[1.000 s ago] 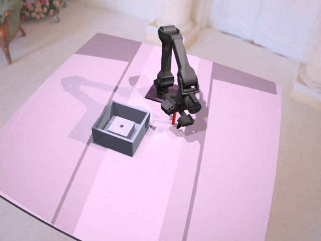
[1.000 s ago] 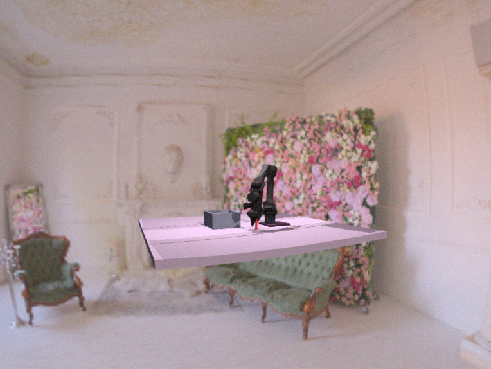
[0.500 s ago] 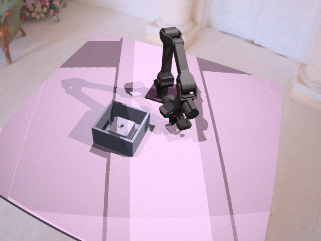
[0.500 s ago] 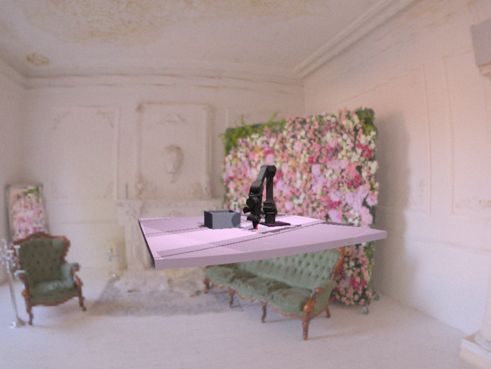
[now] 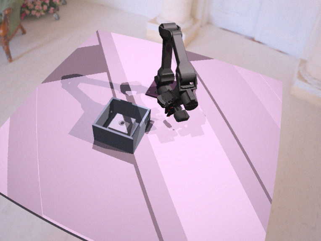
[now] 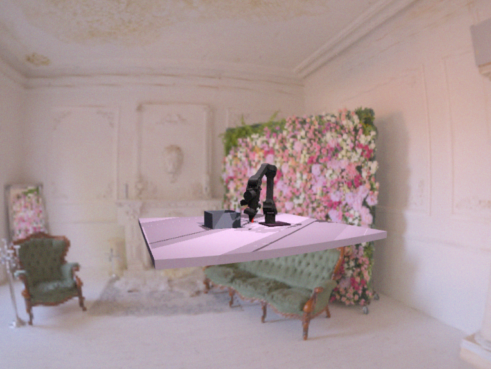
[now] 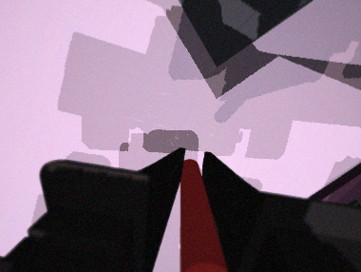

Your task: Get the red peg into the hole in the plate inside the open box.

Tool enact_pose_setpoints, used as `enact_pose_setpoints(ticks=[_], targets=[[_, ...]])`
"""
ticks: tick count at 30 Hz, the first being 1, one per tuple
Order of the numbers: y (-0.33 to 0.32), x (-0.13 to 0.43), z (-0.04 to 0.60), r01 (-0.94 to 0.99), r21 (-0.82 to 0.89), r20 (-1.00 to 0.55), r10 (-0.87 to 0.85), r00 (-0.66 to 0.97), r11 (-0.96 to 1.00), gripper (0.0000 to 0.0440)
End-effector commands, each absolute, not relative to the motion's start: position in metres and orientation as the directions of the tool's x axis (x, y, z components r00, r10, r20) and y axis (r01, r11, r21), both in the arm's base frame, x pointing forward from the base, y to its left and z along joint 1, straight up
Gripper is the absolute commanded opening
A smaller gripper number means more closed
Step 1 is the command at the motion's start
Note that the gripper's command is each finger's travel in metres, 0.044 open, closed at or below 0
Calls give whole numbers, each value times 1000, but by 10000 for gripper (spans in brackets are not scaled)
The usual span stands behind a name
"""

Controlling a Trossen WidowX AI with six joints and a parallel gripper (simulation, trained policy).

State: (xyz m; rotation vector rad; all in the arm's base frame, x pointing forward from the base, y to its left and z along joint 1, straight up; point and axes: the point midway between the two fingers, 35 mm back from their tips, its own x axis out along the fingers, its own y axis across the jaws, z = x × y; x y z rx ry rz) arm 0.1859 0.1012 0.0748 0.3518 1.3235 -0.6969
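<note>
One red peg (image 6: pixel 252 220) (image 7: pixel 198 219) (snug) inside the end effector (image 5: pixel 169 113) (image 6: pixel 251 220) (image 7: pixel 194 156)

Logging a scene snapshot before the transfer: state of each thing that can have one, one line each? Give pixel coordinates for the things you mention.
black two-finger end effector (image 5: pixel 169 113) (image 6: pixel 251 220) (image 7: pixel 194 156): shut on the peg, outside the box
red cylindrical peg (image 6: pixel 252 220) (image 7: pixel 197 214): held between the fingers, not in the hole; whether its foot touches the table, cannot tell
dark grey square-walled box (image 5: pixel 113 141) (image 6: pixel 216 220) (image 7: pixel 216 29): open-topped, upright on the table
white square plate (image 5: pixel 116 121): at the box bottom, hole unfilled
</note>
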Motion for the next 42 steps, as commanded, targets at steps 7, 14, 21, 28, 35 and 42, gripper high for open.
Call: enact_pose_setpoints(ticks=[7,14,21,28,35,42], targets=[[85,209,136,695,-62,-940,-276,201,716,1],[64,228,153,761,-19,-923,-305,237,648,0],[41,249,163,815,16,-908,-332,254,579,0],[15,269,162,851,30,-899,-358,252,524,0],[-11,291,155,865,38,-893,-371,254,500,0],[-35,308,143,862,33,-898,-363,248,506,1]])
